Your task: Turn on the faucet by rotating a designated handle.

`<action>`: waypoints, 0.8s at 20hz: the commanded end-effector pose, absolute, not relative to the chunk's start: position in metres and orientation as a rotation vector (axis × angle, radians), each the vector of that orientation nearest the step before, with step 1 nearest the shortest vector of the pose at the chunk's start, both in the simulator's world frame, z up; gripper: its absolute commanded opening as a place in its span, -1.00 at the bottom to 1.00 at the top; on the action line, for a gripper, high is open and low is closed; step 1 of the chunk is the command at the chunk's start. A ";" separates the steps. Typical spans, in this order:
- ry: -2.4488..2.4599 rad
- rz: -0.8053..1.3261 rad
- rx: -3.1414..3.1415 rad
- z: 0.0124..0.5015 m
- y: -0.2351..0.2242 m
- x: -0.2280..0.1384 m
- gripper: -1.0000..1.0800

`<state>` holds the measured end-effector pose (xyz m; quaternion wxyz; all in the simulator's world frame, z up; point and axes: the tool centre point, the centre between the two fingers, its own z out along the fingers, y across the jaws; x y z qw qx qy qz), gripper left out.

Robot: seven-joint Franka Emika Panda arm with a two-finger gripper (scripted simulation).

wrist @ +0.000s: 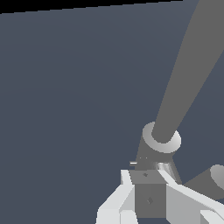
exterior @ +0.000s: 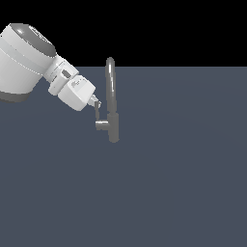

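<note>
On the flat slate-blue floor (exterior: 183, 183) stands the tall, slim, matte grey metal faucet (exterior: 112, 96) — its small L-shaped grey handle (exterior: 100, 120) juts toward the exterior view's left, where the white gripper (exterior: 96, 104) meets the thin bar — grip state unclear.

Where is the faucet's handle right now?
In the exterior view the handle juts from the faucet base toward that view's left, its thin bar rising to the gripper tips, left of centre.

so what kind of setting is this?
Looks like a bare simulator scene, not a real kitchen: a lone faucet standing on a flat grey floor, black void behind, the gripper at its handle.
</note>
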<state>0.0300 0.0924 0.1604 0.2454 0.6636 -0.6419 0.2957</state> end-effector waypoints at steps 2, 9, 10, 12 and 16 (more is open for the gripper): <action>-1.751 0.807 1.812 0.163 0.092 0.020 -1.00; -1.751 0.807 1.812 0.168 0.091 -0.002 -1.00; -1.751 0.807 1.812 0.168 0.090 -0.005 -1.00; -1.751 0.807 1.812 0.169 0.090 -0.008 -1.00; -1.747 0.812 1.820 0.163 0.092 -0.012 -1.00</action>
